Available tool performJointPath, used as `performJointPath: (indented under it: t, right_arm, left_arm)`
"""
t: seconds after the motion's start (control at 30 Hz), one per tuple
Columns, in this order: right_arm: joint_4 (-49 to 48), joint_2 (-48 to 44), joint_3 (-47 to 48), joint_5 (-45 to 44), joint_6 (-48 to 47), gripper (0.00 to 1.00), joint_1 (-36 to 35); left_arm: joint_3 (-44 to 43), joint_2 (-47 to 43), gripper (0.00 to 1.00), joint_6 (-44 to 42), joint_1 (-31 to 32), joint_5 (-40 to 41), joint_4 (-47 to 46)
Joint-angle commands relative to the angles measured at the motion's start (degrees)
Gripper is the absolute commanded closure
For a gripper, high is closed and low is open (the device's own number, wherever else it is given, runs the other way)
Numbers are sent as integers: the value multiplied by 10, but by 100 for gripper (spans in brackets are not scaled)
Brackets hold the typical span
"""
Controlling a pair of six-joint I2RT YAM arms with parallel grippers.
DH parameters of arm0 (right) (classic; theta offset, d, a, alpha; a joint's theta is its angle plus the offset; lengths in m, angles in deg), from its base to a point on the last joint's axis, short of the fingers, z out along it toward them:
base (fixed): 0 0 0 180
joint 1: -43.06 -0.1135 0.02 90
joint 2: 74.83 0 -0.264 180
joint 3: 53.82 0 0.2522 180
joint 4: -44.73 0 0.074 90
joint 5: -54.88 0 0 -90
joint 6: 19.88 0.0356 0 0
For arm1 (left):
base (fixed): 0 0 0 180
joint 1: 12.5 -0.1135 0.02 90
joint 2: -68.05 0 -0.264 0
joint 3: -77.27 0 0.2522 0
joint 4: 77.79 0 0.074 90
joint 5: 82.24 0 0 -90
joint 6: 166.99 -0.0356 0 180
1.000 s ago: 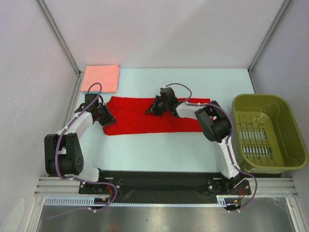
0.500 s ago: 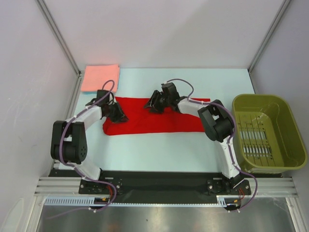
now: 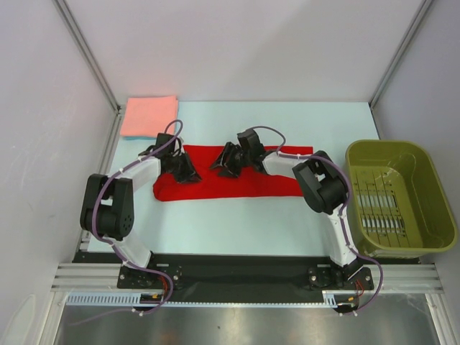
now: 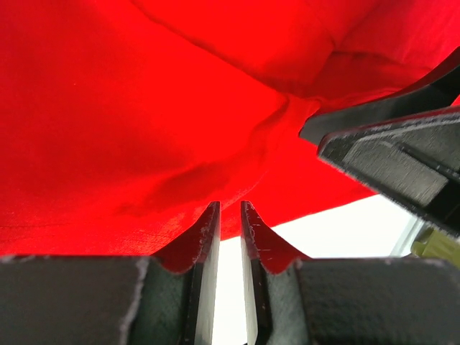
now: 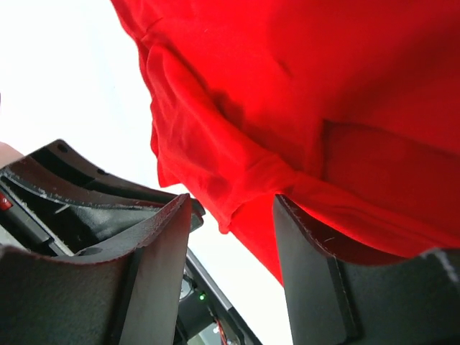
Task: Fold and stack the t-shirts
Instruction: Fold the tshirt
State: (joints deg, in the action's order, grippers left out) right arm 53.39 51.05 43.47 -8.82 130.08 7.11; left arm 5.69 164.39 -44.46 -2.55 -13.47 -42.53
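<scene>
The red t-shirt lies as a long folded strip across the middle of the table. Its creased cloth fills the left wrist view and the right wrist view. My left gripper sits low over the shirt's left part, jaws only a narrow slit apart, with bare table showing through the gap. My right gripper hovers over the shirt's middle, facing the left one, jaws wide, a loose fold lying just beyond them. The salmon-pink t-shirt lies folded at the back left corner.
An olive-green plastic basket stands at the right edge of the table. Side walls and metal posts close the workspace on the left and right. The other gripper's dark fingers show close by in the left wrist view.
Both grippers were shut and have opened, the right one widely. My left arm has swung right along the shirt towards the right gripper; the right gripper has stayed about where it was.
</scene>
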Motion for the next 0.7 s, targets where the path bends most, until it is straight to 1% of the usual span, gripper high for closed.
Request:
performJointPath:
  t: [0.0, 0.3, 0.53, 0.67]
  right_arm:
    - [-32, -20, -1, 6, 12, 46, -8]
    - [-29, -15, 1, 7, 15, 46, -16]
    - [-45, 1, 8, -6, 16, 48, -24]
    - [-38, 9, 24, -18, -3, 49, -16]
  left_arm:
    - [-19, 2, 78, 4, 0, -1, -10]
    - [-19, 10, 79, 12, 6, -5, -16]
    - [-28, -11, 80, 11, 6, 11, 1]
    - [-32, -31, 81, 8, 5, 29, 17]
